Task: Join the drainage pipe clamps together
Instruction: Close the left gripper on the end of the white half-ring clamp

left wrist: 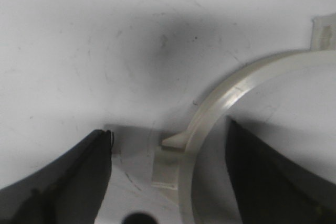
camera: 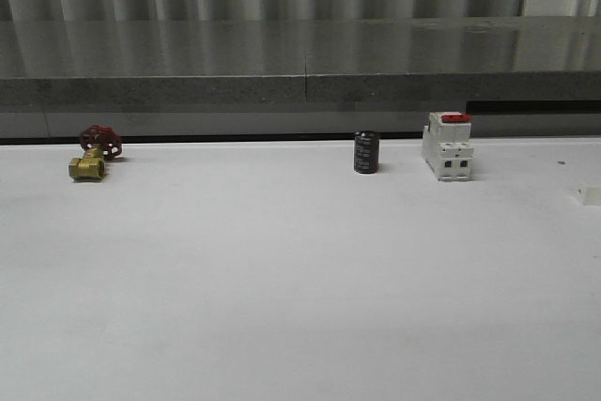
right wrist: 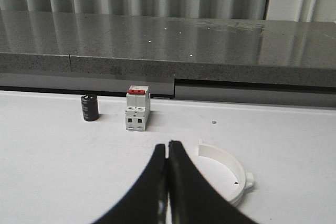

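Note:
One white half-ring drainage pipe clamp (left wrist: pixel 236 85) lies on the white table in the left wrist view. Its curved wall and a flat end tab (left wrist: pixel 170 166) sit between the two dark fingers of my left gripper (left wrist: pixel 168 128), which is open and straddles that end without touching it. A second white half-ring clamp (right wrist: pixel 237 173) lies flat on the table in the right wrist view, just beside my right gripper (right wrist: pixel 168 144). That gripper is shut with nothing between its fingers.
Along the table's back edge stand a brass valve with a red handwheel (camera: pixel 92 159), a black cylinder (camera: pixel 366 152) and a white switch block with a red top (camera: pixel 447 146). A small white piece (camera: pixel 590 196) shows at the right edge. A grey ledge runs behind.

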Available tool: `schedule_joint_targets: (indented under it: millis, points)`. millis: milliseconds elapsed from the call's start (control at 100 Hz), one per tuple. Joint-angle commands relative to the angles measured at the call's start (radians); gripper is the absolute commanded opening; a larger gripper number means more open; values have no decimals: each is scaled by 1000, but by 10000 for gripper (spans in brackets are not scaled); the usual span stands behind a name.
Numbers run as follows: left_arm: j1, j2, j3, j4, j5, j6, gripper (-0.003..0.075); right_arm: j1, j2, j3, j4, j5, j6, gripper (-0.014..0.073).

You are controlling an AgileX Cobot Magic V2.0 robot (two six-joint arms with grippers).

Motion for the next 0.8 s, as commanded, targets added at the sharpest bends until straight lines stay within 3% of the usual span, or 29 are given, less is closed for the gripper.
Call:
schedule_joint_targets:
  millis: [0,120,190,400,790]
  points:
    - [2,-46,-26,-12,-28,9,459,-5,-13,-19,-11,-81,0,-67]
    - [2,-46,-26,-12,-28,9,421,-5,-13,-19,-11,-81,0,-67]
    - [2,-46,-26,-9,-28,9,348,-5,-13,-19,-11,-81,0,-67]
    - [2,-46,-26,-9,-26,9,-14,-5,-13,-19,-11,-81,0,-67]
    - [-41,-161,-26,-102,43,9,-20,-5,-13,-19,-11,-81,0,-67]
